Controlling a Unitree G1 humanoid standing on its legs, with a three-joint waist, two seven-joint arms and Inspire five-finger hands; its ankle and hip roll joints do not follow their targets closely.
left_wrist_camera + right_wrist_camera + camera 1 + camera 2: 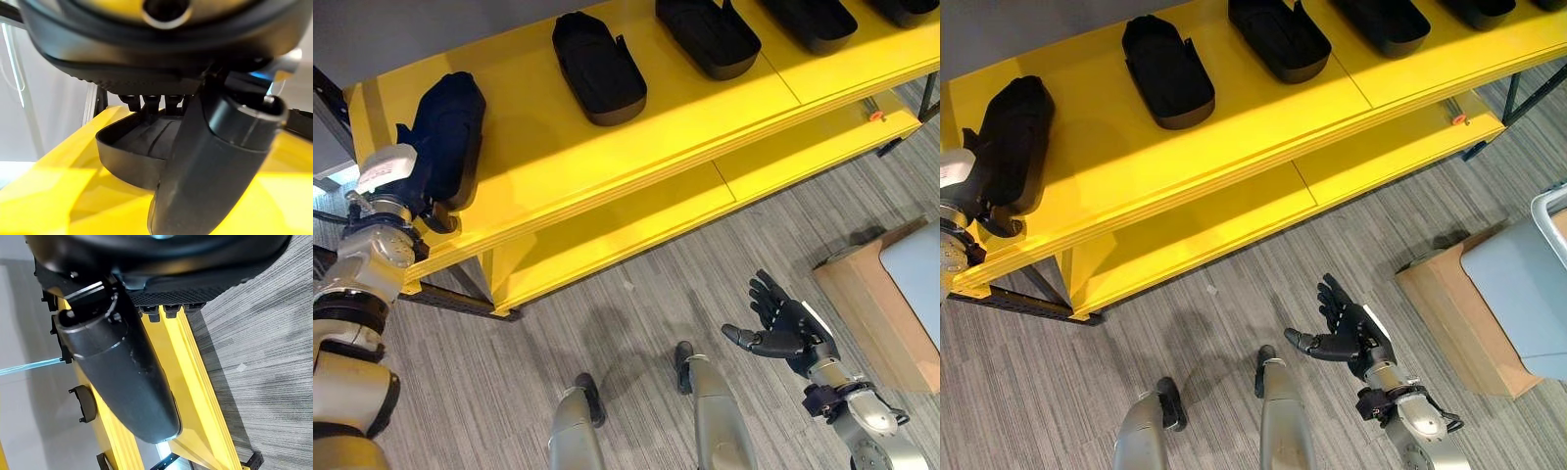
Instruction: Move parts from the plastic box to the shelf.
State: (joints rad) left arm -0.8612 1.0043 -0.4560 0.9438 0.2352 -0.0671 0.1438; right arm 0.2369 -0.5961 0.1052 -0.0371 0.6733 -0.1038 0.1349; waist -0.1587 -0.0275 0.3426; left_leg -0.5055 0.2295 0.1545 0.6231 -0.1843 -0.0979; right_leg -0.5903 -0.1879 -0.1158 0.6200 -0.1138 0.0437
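Far left end of the yellow shelf (pixel 607 157): the left robot hand (pixel 416 186) has a black part (pixel 450 132) resting on the top board. In the left wrist view the thumb and fingers look spread open at its near end, so I'd call that not clamped on. The part's long axis runs away from the robot hand toward the back of the shelf, roughly parallel to the other parts (pixel 597 67) lined up further right. My guess is it's basically placed and the next thing is just drawing the open hand back. Over on the right, the right robot hand (pixel 783 328) hangs low over the floor, fingers spread, holding nothing, near a cardboard box (pixel 871 313).
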